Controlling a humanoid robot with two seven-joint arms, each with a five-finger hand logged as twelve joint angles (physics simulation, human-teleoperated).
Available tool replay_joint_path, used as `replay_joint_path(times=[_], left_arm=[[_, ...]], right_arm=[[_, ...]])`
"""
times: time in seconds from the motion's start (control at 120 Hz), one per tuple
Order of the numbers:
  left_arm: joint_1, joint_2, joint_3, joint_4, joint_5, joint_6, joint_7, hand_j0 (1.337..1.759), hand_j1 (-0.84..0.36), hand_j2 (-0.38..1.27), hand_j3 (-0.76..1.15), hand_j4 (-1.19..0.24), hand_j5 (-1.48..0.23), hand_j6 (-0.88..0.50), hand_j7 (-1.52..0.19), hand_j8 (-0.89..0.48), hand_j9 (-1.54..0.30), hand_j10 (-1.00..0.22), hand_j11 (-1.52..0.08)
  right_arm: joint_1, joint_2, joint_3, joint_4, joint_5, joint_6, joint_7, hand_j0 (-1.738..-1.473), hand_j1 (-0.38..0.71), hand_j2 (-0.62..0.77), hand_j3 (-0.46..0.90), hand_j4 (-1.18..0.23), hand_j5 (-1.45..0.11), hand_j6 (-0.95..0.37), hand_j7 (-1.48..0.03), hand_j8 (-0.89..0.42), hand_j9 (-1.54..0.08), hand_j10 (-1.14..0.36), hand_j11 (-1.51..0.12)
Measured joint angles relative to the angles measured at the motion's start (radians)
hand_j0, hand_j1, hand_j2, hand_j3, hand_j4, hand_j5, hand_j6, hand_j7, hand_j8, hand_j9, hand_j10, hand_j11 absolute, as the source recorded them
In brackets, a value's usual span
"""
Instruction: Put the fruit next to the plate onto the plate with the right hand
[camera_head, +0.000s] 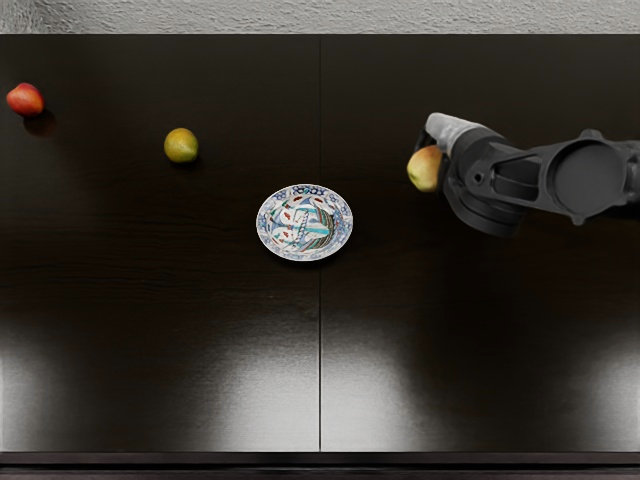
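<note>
My right hand (462, 165): out over the dark, glossy table (150, 330), arm coming in from the right edge, dark casing with a pale grey part at the top.

Grip: can't call it. The hand is pressed right up against the fruit, but its bulk hides that side, so I cannot tell whether I have hold of it or how far open I am.

Yellow fruit with a red blush (424, 168): peeking out at the left edge of my hand, touching it. It's to the right of the plate, clearly apart from it, a little farther back on the table.

Round plate with a blue, red and green painted pattern (304, 222): sitting at the middle of the table, nothing on it.

Small yellow-green fruit (181, 145): back and left of the plate, well apart from it and on its own.

Red fruit (25, 99): way off in the far left corner, near the table's edge.

Seam: a thin line runs front to back down the table, passing under the plate.
</note>
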Motion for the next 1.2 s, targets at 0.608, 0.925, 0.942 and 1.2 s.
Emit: replay_joint_path(times=[0.608, 0.925, 0.942, 1.2], left_arm=[[0.000, 0.000, 0.000, 0.005, 0.000, 0.000, 0.000, 1.658, 0.07, 0.05, 0.00, -0.23, -0.30, -0.23, -0.30, -0.23, -0.30, -0.23, -0.30], [0.000, 0.000, -0.001, 0.005, 0.000, 0.000, 0.000, 1.658, 0.07, 0.05, 0.00, -0.23, -0.30, -0.23, -0.30, -0.23, -0.30, -0.23, -0.30], [0.000, 0.000, -0.001, 0.006, 0.000, 0.000, 0.000, 1.658, 0.07, 0.05, 0.00, -0.23, -0.30, -0.23, -0.30, -0.23, -0.30, -0.23, -0.30], [0.000, 0.000, -0.001, 0.005, 0.000, 0.000, 0.000, 1.658, 0.07, 0.05, 0.00, -0.23, -0.30, -0.23, -0.30, -0.23, -0.30, -0.23, -0.30]], right_arm=[[0.075, 0.199, 0.066, -0.005, 0.109, 0.000, 0.001, -1.654, 0.17, 0.22, 0.00, -0.55, -0.86, -0.38, -0.84, -0.47, -0.85, -0.63, -0.86], [0.089, 0.271, 0.110, -0.016, 0.130, -0.010, 0.000, -1.654, 0.15, 0.18, 0.00, -0.54, -0.88, -0.38, -0.85, -0.46, -0.88, -0.64, -0.88], [0.089, 0.272, 0.111, -0.017, 0.130, -0.010, 0.000, -1.654, 0.15, 0.17, 0.00, -0.54, -0.88, -0.38, -0.85, -0.46, -0.88, -0.64, -0.88], [0.064, 0.277, 0.108, -0.072, 0.124, -0.008, -0.001, -1.652, 0.15, 0.15, 0.00, -0.53, -0.90, -0.37, -0.87, -0.46, -0.89, -0.66, -0.89]])
